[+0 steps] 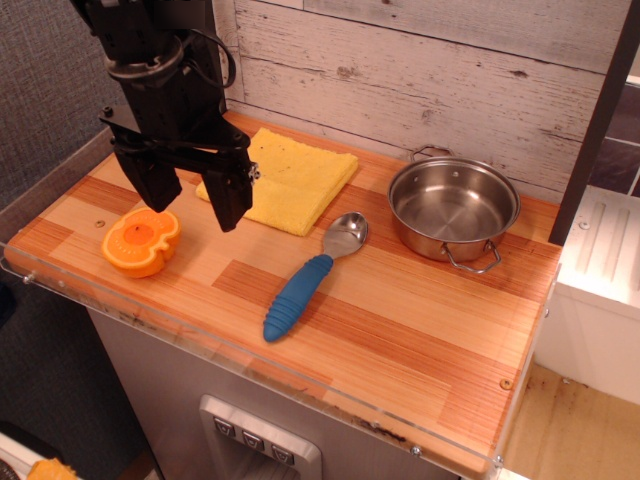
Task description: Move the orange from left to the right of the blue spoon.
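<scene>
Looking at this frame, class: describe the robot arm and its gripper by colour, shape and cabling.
The arm is black and blocky, with black cables looping beside it. Its gripper has two broad, flat black fingers and a small silver screw on one.

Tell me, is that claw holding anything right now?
No. The gripper is open above the table, its fingers apart; the orange lies loose on the wood.

Orange half [141, 242] cut-face up, left of blue-handled spoon [309, 279] lying diag on tabletop.
</scene>
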